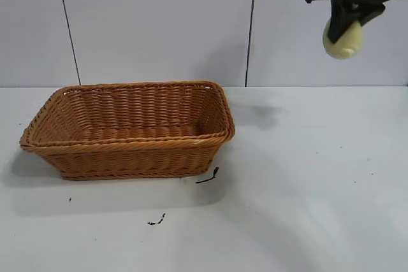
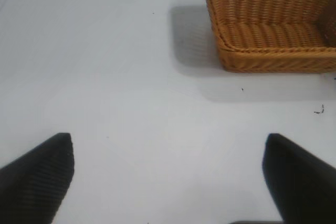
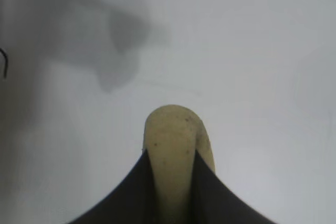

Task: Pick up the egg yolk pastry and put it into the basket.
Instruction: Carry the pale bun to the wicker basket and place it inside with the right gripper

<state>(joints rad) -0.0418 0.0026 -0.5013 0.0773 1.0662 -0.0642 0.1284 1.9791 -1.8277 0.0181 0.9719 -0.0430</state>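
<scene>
**Pastry aloft, basket waiting**

From the front, the right gripper hangs high above the table, clenched on the egg yolk pastry, well to the right of the basket. I'd carry it across above the braided rim, then lower before letting go.

The left wrist view shows the left gripper spread wide over bare table, the basket interior empty.

The right wrist view also shows the fingers pinching the pastry's edges.

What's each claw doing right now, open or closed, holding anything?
Left claw: open, holding nothing, over bare table.
Right claw: closed on the egg yolk pastry, raised high.
</scene>
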